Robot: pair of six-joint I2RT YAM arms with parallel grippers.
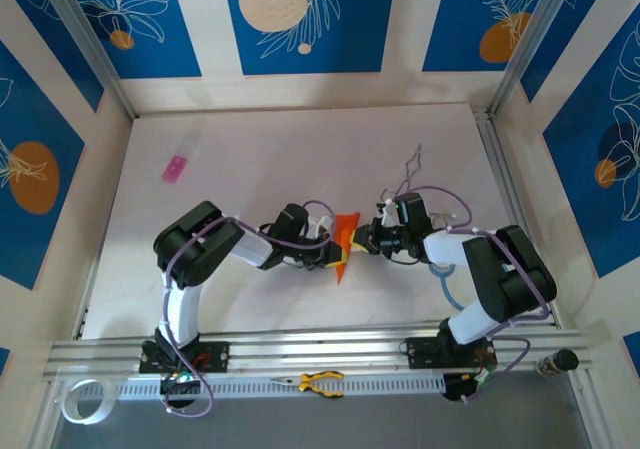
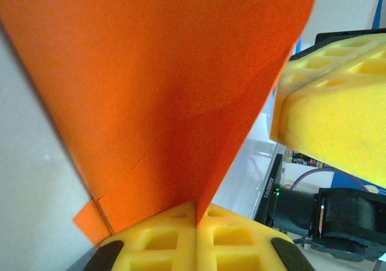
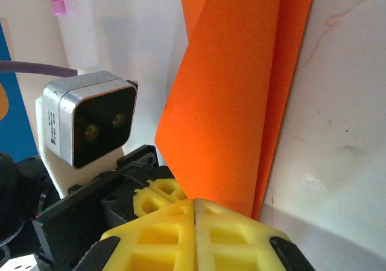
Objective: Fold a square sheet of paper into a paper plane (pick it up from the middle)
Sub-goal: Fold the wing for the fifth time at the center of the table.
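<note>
The orange sheet of paper (image 1: pixel 346 237) is folded into a narrow creased shape that tapers to a point toward the near side. It is held up off the white table (image 1: pixel 300 159) at its middle, between both arms. My left gripper (image 1: pixel 330 253) is shut on its lower edge; in the left wrist view the paper (image 2: pixel 169 90) runs down into the seam of the closed gripper (image 2: pixel 196 213). My right gripper (image 1: pixel 363 239) is shut on the paper (image 3: pixel 235 102) from the other side, gripper (image 3: pixel 194 207) closed at its bottom corner. The two grippers nearly touch.
A small pink rectangular object (image 1: pixel 175 169) lies at the far left of the table. A thin bent wire (image 1: pixel 412 164) lies at the far right. Yellow-handled pliers (image 1: pixel 320 382) rest on the front rail, and a tape roll (image 1: pixel 82 399) sits at the front left.
</note>
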